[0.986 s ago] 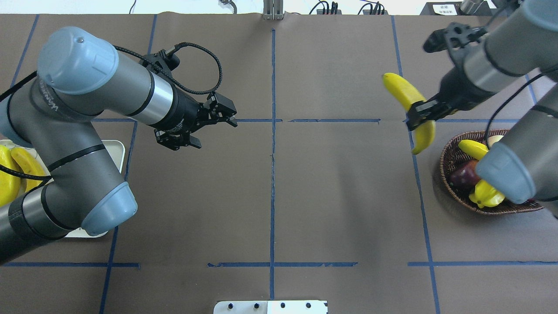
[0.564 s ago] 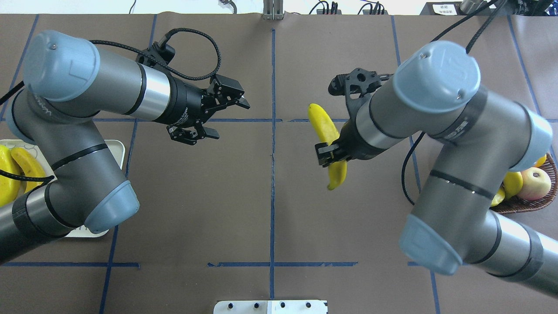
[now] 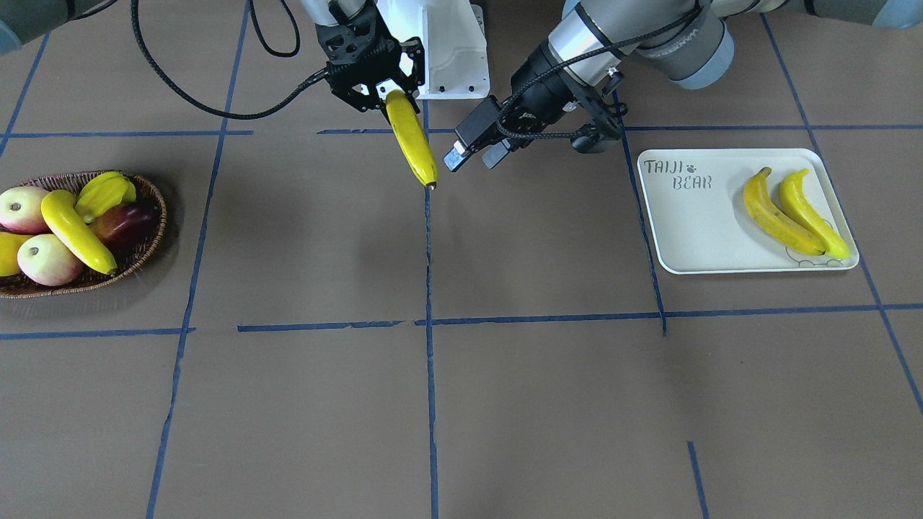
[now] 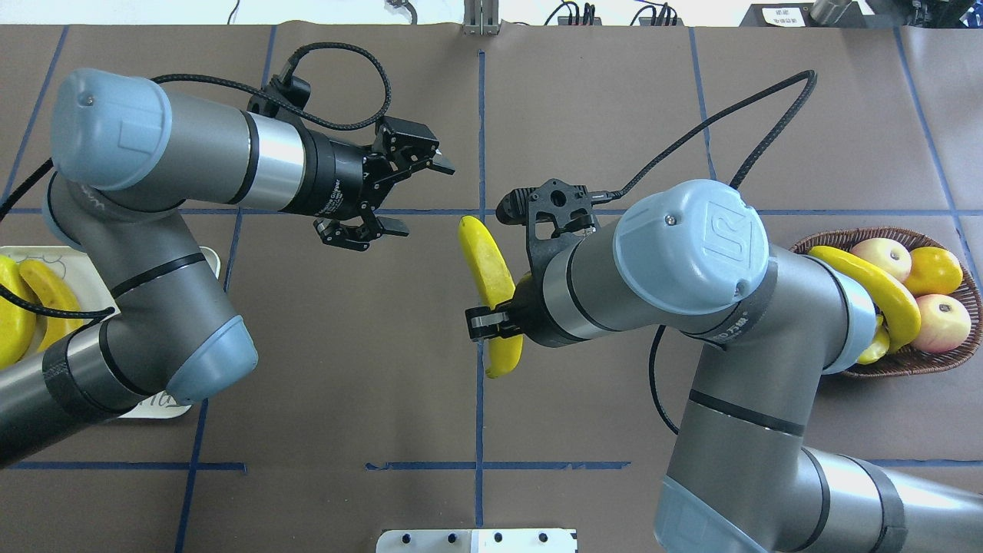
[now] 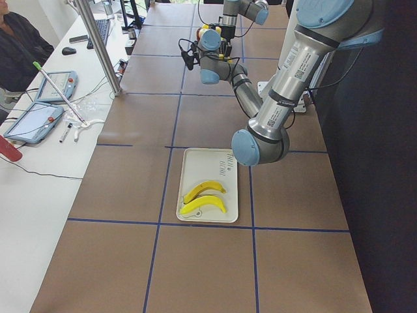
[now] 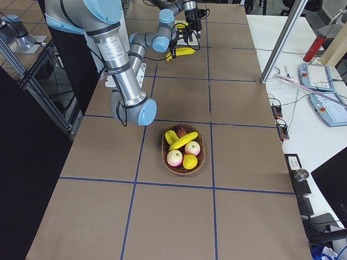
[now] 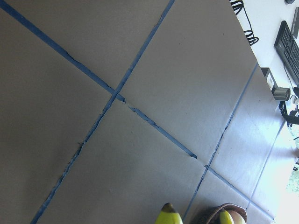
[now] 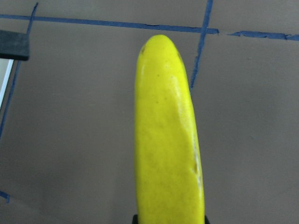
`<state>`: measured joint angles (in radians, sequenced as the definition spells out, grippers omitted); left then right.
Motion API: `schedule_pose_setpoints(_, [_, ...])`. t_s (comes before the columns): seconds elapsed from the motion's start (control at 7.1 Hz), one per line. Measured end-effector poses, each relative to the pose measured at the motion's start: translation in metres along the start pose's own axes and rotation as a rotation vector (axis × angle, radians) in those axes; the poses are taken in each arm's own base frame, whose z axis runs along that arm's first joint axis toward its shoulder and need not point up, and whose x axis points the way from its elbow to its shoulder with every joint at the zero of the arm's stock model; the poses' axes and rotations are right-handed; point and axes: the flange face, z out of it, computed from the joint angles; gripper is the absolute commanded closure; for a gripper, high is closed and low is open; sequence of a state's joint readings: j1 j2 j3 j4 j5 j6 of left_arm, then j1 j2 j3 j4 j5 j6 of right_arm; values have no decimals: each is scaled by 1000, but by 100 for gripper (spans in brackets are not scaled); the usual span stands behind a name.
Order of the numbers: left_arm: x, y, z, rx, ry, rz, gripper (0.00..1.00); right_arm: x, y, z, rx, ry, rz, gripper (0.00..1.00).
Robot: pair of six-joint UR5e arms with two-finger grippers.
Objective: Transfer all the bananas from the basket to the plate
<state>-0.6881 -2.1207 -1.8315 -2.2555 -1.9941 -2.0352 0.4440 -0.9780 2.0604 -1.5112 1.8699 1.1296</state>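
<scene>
Two bananas [image 3: 780, 215] on plate [image 3: 692, 231], one banana [image 3: 76, 231] in basket [image 3: 161, 216] among apples [image 3: 47, 259]

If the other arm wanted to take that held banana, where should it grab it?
Probably the bare far half of the banana, pointing away from the robot: the right gripper clamps it near the other end. The open left gripper can come from its own side, closing across the narrow width.

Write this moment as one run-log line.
right end effector: holds banana; left end effector: open; plate: two bananas; basket: one banana
</scene>
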Motion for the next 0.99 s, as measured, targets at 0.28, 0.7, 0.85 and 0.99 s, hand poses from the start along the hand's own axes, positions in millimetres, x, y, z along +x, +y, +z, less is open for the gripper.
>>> schedule_pose_setpoints(0.28, [-5, 2, 8, -5, -11, -5, 0, -12, 2, -10, 30, -70, -20, 100])
schedule_pose_setpoints(0.7, [-4, 17, 14, -33, -12, 0, 0, -14, 0, -13, 49, -91, -23, 100])
schedule_pose_setpoints(0.85, [-4, 24, 14, -45, -9, 4, 0, -14, 0, -12, 50, -91, -23, 100])
schedule_pose_setpoints(0.99, [-5, 32, 16, -59, -11, 6, 10, -14, -1, -12, 50, -90, -22, 100])
